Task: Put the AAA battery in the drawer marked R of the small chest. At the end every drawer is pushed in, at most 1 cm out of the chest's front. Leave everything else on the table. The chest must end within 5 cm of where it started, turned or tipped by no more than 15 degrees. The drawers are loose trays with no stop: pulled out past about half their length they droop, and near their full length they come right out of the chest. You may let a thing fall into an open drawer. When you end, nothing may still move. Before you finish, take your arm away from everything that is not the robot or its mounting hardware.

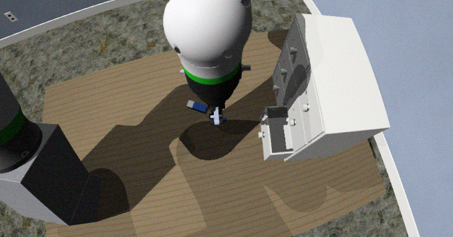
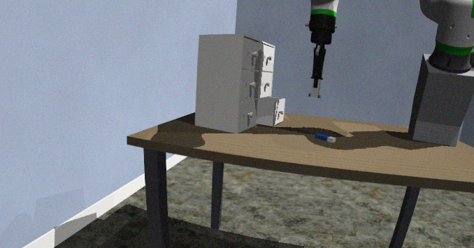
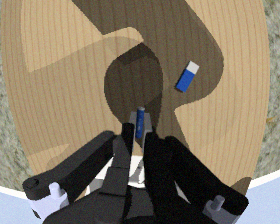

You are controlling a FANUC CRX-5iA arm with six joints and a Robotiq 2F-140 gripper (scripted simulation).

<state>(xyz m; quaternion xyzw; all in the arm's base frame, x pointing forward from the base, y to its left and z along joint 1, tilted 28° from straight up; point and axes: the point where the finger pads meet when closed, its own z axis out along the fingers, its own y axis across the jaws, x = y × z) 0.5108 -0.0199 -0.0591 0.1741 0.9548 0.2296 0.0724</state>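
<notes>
My gripper (image 2: 314, 93) hangs high above the table, fingers pointing down, shut on a thin blue-and-white AAA battery (image 3: 139, 123). The battery also shows at the fingertips in the top view (image 1: 217, 117). The small white chest (image 1: 329, 85) stands at the table's far side, also seen in the exterior view (image 2: 232, 80). One bottom drawer (image 1: 275, 132) is pulled out and looks empty; it also shows in the exterior view (image 2: 272, 111). I cannot read the drawer marks. The gripper is beside the open drawer, apart from it and well above it.
A small blue and grey block (image 1: 197, 106) lies on the table below and behind the gripper, also in the exterior view (image 2: 325, 137) and the wrist view (image 3: 187, 76). The robot's grey base (image 2: 438, 103) stands at the other end of the table.
</notes>
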